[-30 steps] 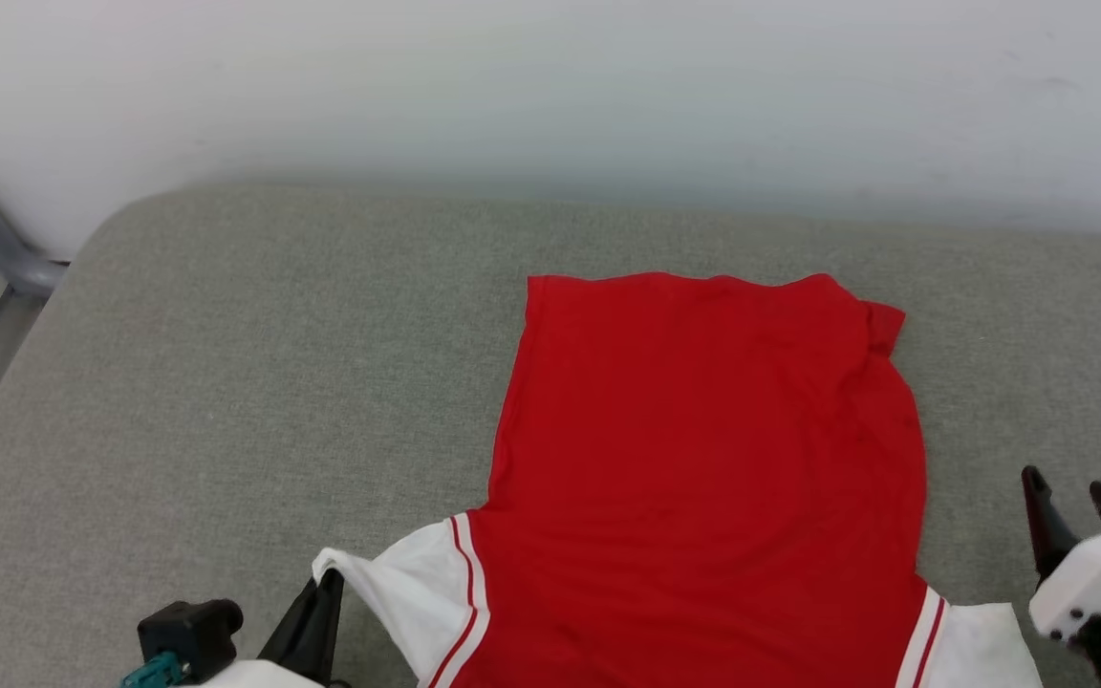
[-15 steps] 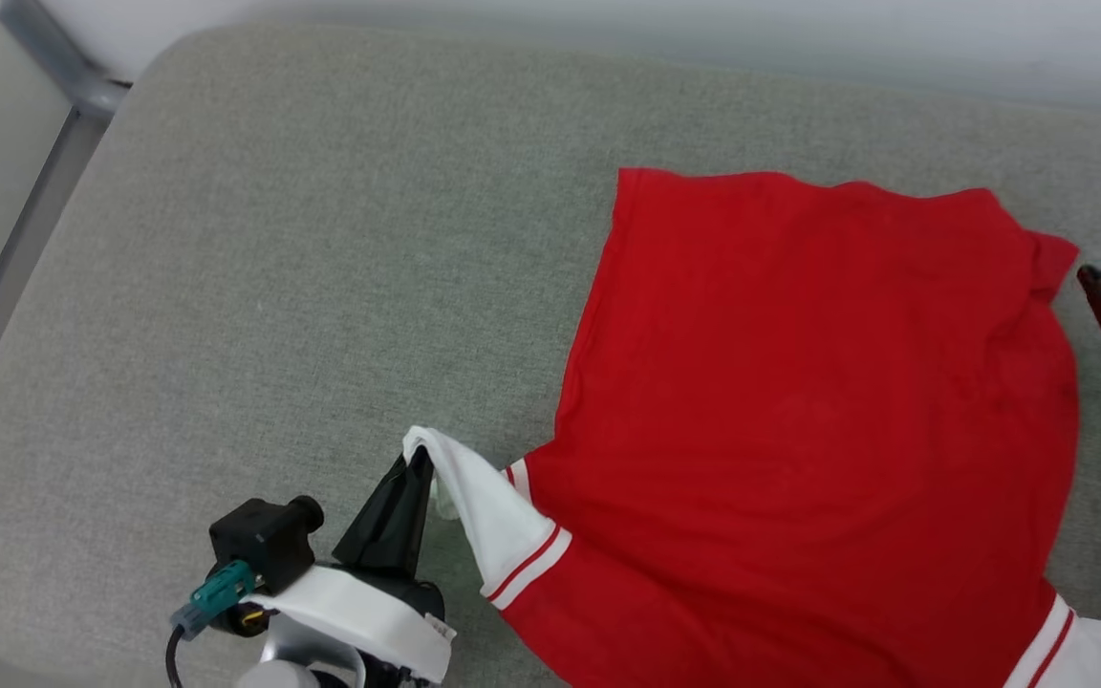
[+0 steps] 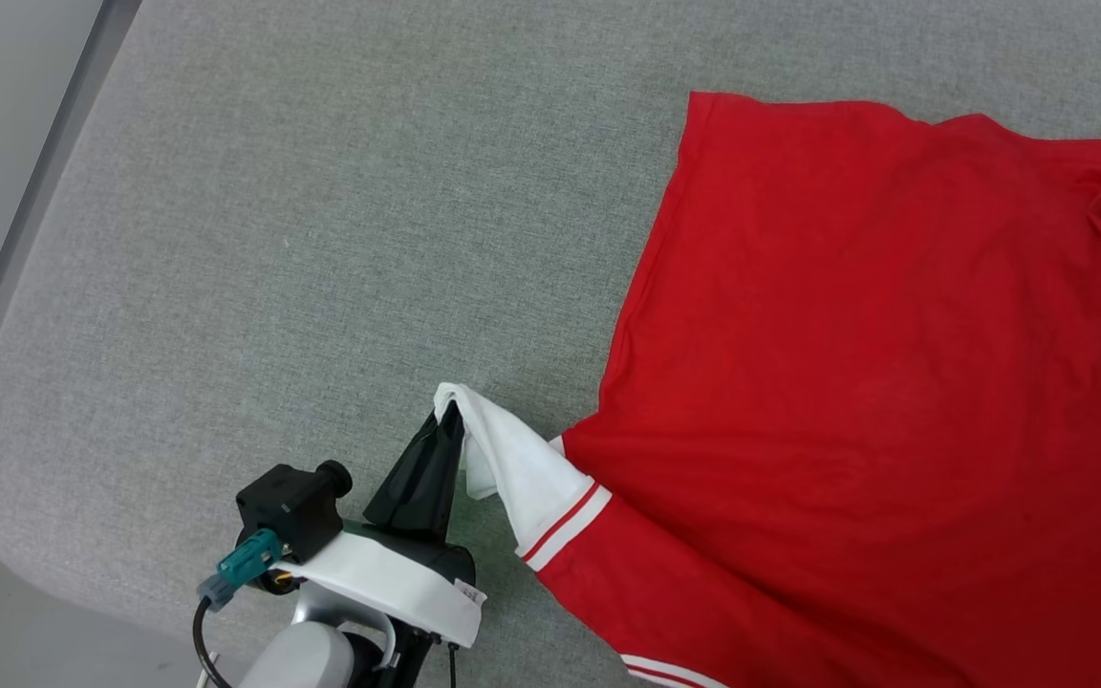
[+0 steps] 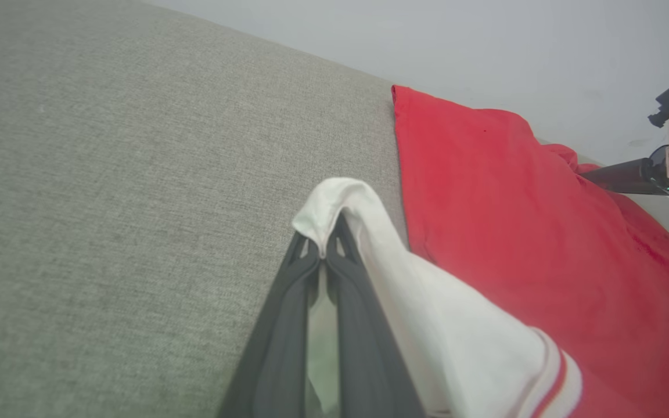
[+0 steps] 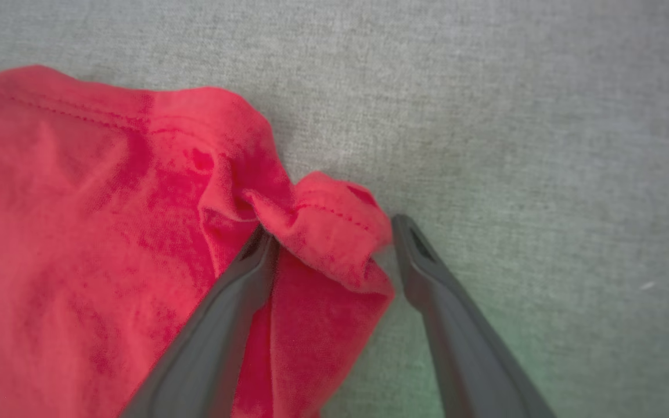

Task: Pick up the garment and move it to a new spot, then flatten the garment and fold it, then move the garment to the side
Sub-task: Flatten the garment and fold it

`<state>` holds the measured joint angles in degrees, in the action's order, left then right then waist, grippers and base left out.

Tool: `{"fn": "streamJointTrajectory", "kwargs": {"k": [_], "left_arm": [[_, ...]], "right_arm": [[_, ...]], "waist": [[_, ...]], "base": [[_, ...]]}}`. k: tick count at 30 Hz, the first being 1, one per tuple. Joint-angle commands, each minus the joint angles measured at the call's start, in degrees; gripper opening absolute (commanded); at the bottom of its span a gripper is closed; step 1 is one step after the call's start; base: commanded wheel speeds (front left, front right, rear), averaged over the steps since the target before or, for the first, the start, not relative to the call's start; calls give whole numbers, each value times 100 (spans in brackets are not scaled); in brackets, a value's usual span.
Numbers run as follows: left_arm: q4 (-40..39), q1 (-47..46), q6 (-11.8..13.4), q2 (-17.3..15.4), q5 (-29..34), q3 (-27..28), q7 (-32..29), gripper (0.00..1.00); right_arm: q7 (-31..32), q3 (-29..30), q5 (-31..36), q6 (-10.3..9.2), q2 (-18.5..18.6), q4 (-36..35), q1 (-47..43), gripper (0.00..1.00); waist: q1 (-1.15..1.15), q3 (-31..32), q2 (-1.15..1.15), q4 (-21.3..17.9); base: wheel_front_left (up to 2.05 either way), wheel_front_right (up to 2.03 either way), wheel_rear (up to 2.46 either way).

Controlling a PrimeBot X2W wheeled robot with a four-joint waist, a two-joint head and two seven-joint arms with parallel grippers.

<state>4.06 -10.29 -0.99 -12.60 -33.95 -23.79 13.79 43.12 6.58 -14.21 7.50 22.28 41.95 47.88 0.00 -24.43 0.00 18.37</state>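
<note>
— What has changed since a second ago?

— The head camera has swung, so the whole picture has shifted. The real move is the right hand (image 5: 334,229): it stood beside the shirt's near right sleeve, clear of the cloth, and it is now up at the far right hem corner (image 5: 323,226). The left hand (image 3: 450,425) has kept its pinch on the same sleeve tip.

— Take it from the left, then.

— The grey pad (image 3: 273,239) lies bare from its left edge and rounded near-left corner. Close to the near edge, the left hand's two fingers are pressed together on the tip of the white sleeve (image 3: 522,468), which stands lifted into a small peak over them.

— And the garment (image 3: 875,363)?

— Spread over the right half of the pad, plain red side up, its straight hem toward the far edge, its red-striped sleeves toward the near edge.

— The right end?

— The hem corner is rumpled and folded over. The right hand's fingers stand wide apart astride that fold, one against the red cloth, the other on bare grey just beside it, not closed on anything.
</note>
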Motion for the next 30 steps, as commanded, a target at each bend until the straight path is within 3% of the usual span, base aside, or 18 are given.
{"fn": "streamJointTrajectory", "kwargs": {"k": [1,2,3,12,17,25,26,27,30], "left_arm": [[42,-56,-18,12,0,11,40,0],[60,-61,-28,25,2,16,49,0],[76,-63,-33,35,-1,20,52,0],[181,86,29,-69,-40,152,75,0],[164,260,155,-226,-88,267,-39,0],[130,593,339,-405,-221,415,-224,0],[132,637,351,-424,-252,425,-254,0],[165,752,401,-480,-296,488,-279,0],[209,880,438,-544,-359,534,-324,0]], "right_arm": [[342,-49,-75,-2,-182,397,-378,84],[442,-72,-77,-2,-175,432,-384,14],[445,-86,-93,-2,-161,409,-366,0],[-40,-306,-160,-3,191,-456,9,0],[-98,-521,-319,-4,438,-1097,-407,0],[42,-269,-603,-3,576,-2053,-1736,0],[100,-165,-635,-4,552,-2190,-1975,0],[179,120,-621,-4,394,-2637,-2806,0],[186,407,-653,-4,143,-3089,-3610,0]], "waist": [[0,-5,0,5],[0,-2,0,7],[0,5,0,7],[0,368,0,-202],[0,728,0,-455],[0,1303,0,-891],[0,1360,0,-937],[0,1542,0,-1113],[0,1682,0,-1282]], "base": [[0,0,0],[0,0,0],[0,0,0],[0,0,0],[0,0,0],[0,0,0],[0,0,0],[0,0,0],[0,0,0]]}}
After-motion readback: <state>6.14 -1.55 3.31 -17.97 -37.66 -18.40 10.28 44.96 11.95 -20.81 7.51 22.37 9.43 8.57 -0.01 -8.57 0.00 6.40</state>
